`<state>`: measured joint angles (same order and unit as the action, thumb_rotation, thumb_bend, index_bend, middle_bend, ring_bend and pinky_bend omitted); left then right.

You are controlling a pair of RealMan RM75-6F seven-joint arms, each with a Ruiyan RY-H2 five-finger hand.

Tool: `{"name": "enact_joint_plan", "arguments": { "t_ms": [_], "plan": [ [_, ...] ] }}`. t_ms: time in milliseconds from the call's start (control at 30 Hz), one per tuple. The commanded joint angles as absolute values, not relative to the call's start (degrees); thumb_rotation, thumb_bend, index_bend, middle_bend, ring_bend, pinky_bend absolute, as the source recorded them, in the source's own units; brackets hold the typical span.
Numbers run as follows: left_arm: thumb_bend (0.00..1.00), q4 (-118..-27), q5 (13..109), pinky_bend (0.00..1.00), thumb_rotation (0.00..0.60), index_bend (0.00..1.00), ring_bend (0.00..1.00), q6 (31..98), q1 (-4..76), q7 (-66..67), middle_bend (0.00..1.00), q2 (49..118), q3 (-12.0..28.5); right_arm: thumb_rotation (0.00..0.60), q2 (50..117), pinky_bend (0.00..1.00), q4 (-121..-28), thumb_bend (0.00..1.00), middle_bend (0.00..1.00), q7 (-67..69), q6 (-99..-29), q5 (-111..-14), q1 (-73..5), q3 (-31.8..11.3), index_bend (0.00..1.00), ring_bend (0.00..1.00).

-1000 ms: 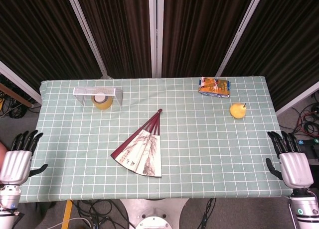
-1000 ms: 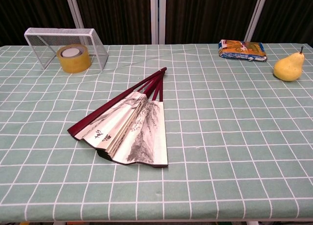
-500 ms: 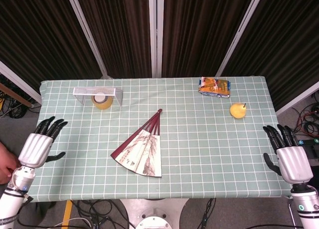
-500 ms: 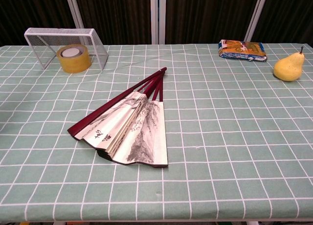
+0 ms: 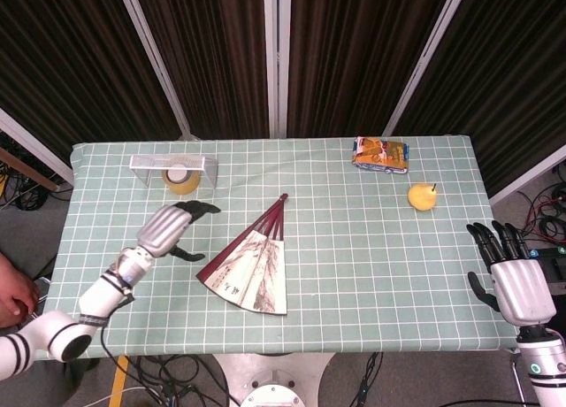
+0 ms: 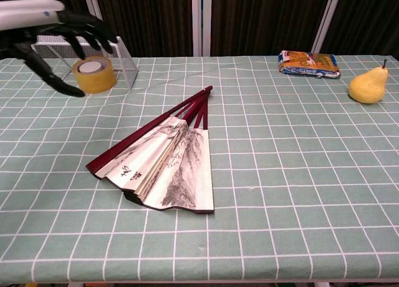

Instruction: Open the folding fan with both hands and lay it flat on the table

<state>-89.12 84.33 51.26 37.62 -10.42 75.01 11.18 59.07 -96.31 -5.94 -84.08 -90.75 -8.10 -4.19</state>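
A folding fan (image 5: 249,267) lies partly open on the green checked surface (image 5: 371,274), near its middle and toward the front edge. Its long axis runs diagonally: the dark red pivot end points up and to the right, toward the far side, and the spread paper leaf faces the near left. The leaf covers only a narrow wedge, so the fan is far from flat and full.

The left hand (image 5: 170,229) hovers over the surface just to the left of the fan, fingers spread and slightly curled, holding nothing. The fan's outer red rib lies immediately to its right and a little nearer the front edge. The right hand (image 5: 513,279) waits at the surface's right edge, well apart from the fan, fingers apart and empty. The left hand is clearly the nearer one, so it would likely reach the fan first.

Dark brush characters are painted on the leaf near its outer edge, beside an ink landscape; they are too small to read. A colourful packet (image 5: 381,154) at the far right carries print that cannot be read either.
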Motion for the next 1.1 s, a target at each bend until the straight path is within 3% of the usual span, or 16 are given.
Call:
{"name": "enact_joint_plan", "arguments": {
  "t_ms": [33,233,467,833,1100],
  "plan": [
    [0.09,-88.68,82.29,0.29,0.6,0.21,0.22,47.86,42.35,-3.58,0.25,81.64,11.79,0.6,59.02,0.0,-96.11,0.31,0.1,-5.92,-84.12,-90.62,-8.04,-4.17,0.06,0.0],
    [0.09,-85.46,79.32,0.26,0.6,0.18,0.16,44.89,46.91,5.23,0.22,90.33,11.09,0.6,58.96,0.0,-95.61,0.31,0.1,-5.34,-83.66,-89.75,-7.96,-4.06,0.06,0.0],
    [0.06,-81.43,72.68,0.13,0.6,0.11,0.01,43.54,49.85,14.88,0.09,96.52,11.02,0.6,58.99,0.0,-95.26,0.32,0.1,-4.75,-83.26,-89.08,-7.93,-3.96,0.06,0.0],
    [0.06,-76.16,64.88,0.12,0.6,0.1,0.0,47.02,50.85,29.76,0.06,103.06,8.42,0.6,59.09,0.0,-95.35,0.32,0.1,-2.73,-82.76,-88.72,-7.71,-3.43,0.06,0.0],
    [0.06,-74.95,61.62,0.12,0.6,0.1,0.0,50.22,49.78,36.17,0.05,102.29,7.01,0.6,59.2,0.0,-95.18,0.32,0.1,-2.04,-83.29,-88.63,-7.4,-3.42,0.06,0.0]
  ]
}}
